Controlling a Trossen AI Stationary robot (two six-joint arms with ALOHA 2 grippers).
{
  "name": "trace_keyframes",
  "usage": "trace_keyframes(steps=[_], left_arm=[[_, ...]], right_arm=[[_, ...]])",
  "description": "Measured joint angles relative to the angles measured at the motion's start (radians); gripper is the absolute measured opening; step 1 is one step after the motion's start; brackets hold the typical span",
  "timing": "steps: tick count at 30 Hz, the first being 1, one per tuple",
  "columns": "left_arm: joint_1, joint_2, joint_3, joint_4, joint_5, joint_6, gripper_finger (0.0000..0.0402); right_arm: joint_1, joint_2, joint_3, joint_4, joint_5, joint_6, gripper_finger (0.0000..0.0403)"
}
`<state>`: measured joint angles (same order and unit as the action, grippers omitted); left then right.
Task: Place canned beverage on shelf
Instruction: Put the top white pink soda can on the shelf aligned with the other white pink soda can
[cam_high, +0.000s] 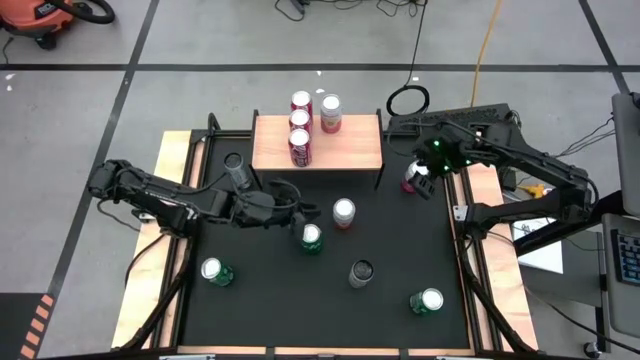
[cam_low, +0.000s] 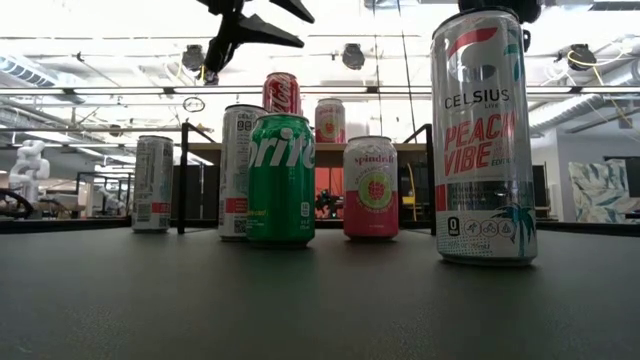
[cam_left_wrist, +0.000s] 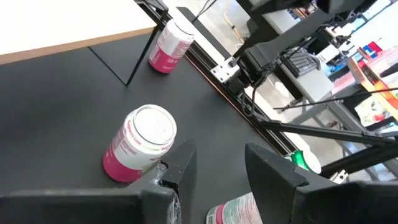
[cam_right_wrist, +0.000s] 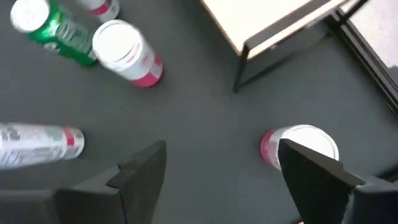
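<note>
The shelf at the mat's far edge carries four cans, while the left gripper hovers part open and empty beside a pink can, and the right gripper, open and empty, hangs above another pink can right of the shelf.

Four cans stand on the shelf; another can stands beyond the left gripper's fingers.

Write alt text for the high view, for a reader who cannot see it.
Four cans stand on a wooden shelf; more stand on the black mat below. The left gripper and right gripper hover open over it.
</note>
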<state>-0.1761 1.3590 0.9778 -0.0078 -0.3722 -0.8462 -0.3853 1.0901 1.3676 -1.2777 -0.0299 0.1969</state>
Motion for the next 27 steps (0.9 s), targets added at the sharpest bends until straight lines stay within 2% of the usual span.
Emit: trace_keyframes(steps=[6,14,17,21,24,27], left_arm=[[0.000,0.000,-0.001,-0.001,-0.002,0.071,0.0138],[0.000,0.000,-0.001,-0.002,0.001,0.076,0.0138],[0.000,0.000,-0.001,-0.002,0.007,0.077,0.0138],[0.000,0.000,-0.001,-0.002,0.096,0.106,0.0138],[0.000,0.000,-0.001,-0.011,0.170,0.130,0.0138],[-0.002,0.000,-0.001,-0.055,0.186,0.122,0.0138]], right_arm=[[-0.060,-0.001,0.000,0.005,0.000,0.064,0.0307],[-0.143,0.025,0.000,0.002,0.002,0.082,0.0313],[-0.170,0.052,0.000,-0.002,0.000,0.028,0.0315],[-0.216,0.084,0.000,-0.022,0.000,-0.072,0.0321],[-0.248,0.102,0.000,-0.004,-0.002,-0.213,0.0323],[-0.284,0.116,0.000,0.025,-0.046,-0.369,0.0324]])
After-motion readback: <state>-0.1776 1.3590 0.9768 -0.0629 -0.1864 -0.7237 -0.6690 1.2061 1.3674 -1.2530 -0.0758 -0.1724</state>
